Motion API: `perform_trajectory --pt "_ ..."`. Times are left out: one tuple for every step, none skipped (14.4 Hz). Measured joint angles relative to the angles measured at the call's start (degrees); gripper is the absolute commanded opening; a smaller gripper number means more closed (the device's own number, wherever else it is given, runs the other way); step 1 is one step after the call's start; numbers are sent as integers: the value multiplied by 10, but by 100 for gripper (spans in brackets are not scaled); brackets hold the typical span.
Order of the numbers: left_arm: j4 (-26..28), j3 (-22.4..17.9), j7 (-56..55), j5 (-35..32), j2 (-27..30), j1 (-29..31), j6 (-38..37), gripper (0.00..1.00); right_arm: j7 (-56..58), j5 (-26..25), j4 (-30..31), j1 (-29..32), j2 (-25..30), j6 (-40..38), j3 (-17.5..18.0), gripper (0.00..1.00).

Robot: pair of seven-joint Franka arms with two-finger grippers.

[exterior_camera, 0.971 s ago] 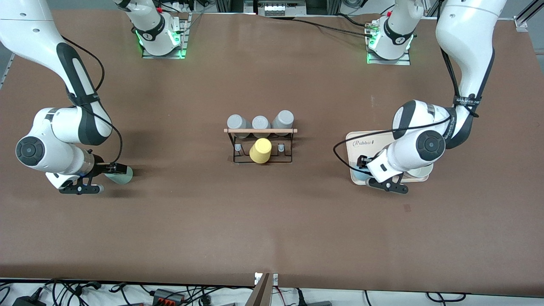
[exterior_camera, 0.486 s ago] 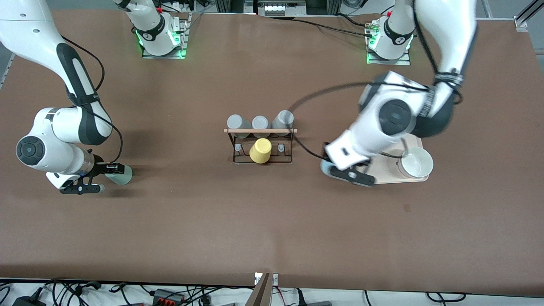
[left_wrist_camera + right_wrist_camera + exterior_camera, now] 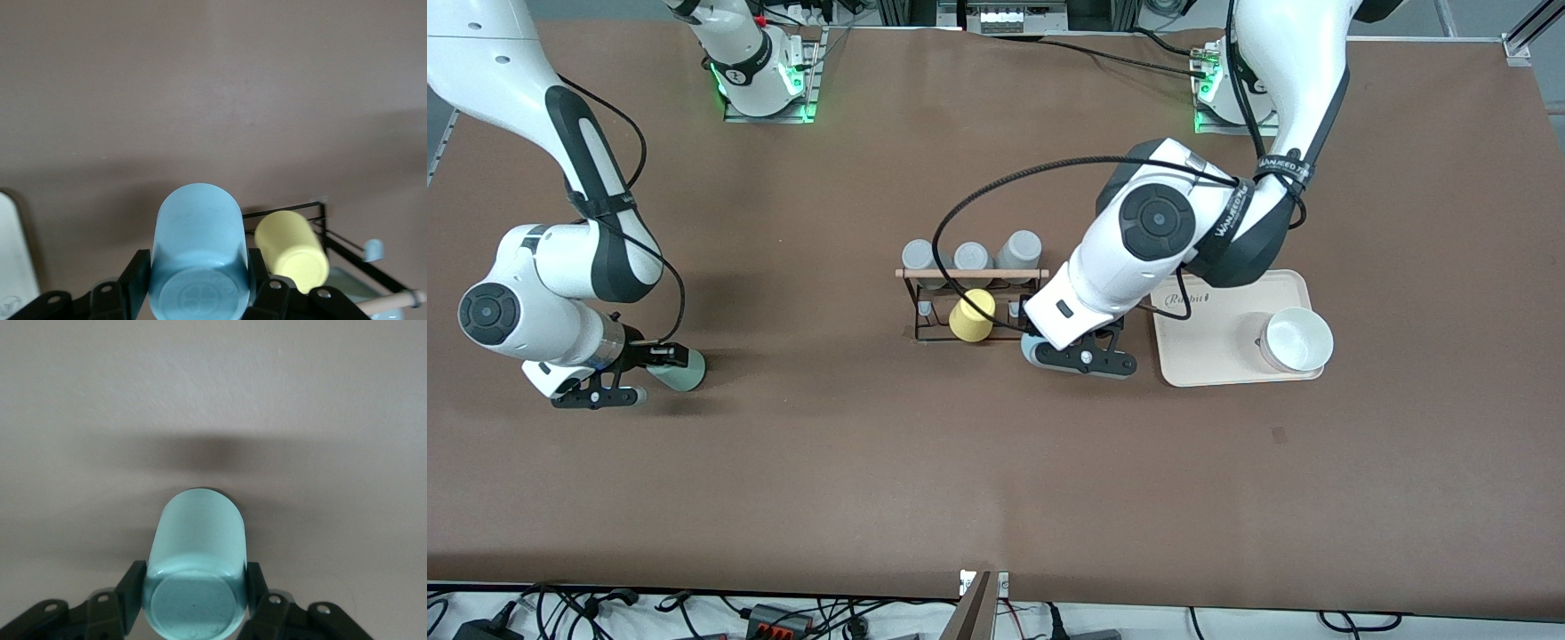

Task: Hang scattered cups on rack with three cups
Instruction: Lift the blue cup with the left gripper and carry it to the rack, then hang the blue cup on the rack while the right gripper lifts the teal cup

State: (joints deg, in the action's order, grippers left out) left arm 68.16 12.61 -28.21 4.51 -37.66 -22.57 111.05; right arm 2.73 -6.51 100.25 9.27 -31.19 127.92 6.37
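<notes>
My left gripper [image 3: 1049, 351] is shut on the light blue cup [image 3: 1034, 349], held tilted beside the rack [image 3: 971, 274] at its end toward the tray. The left wrist view shows the blue cup [image 3: 199, 253] between the fingers [image 3: 137, 270], with the rack's wire frame [image 3: 320, 212] and a yellow cup [image 3: 292, 250] just past it. The yellow cup [image 3: 971, 316] sits on a front peg of the rack. My right gripper [image 3: 660, 360] is shut on the mint green cup [image 3: 682, 372], low over the table toward the right arm's end. The cup [image 3: 197, 573] shows in the lower middle of the right wrist view.
Three grey cups [image 3: 972, 258] stand along the rack's wooden rod, on the side toward the robots' bases. A cream tray [image 3: 1218, 364] with a white bowl [image 3: 1296, 340] lies toward the left arm's end, beside my left gripper.
My left arm has carried the light blue cup off the cream tray and across to the rack's end. My right arm with the mint cup has stayed almost still.
</notes>
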Motion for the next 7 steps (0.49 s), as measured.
perform_trajectory --pt "-4 0 -2 10 -1 1 -2 1 0 0 -10 -2 6 -12 1 40" --pt "-5 0 -4 24 -1 0 -5 1 0 0 -20 -4 13 -26 2 40" --pt "-6 0 -4 35 -2 -1 -7 1 1 0 -29 -5 21 -41 3 40" --pt "-6 0 -5 40 -3 -2 -8 1 1 0 -39 -7 29 -56 4 40" --pt "-6 1 -5 43 -4 -3 -9 1 1 0 -47 -10 36 -74 4 40" --pt "-6 1 -5 44 -5 -7 -11 1 1 0 -55 -14 43 -93 4 40" --pt "-5 1 -5 44 -7 -12 -13 1 1 1 -62 -18 49 -110 4 40"
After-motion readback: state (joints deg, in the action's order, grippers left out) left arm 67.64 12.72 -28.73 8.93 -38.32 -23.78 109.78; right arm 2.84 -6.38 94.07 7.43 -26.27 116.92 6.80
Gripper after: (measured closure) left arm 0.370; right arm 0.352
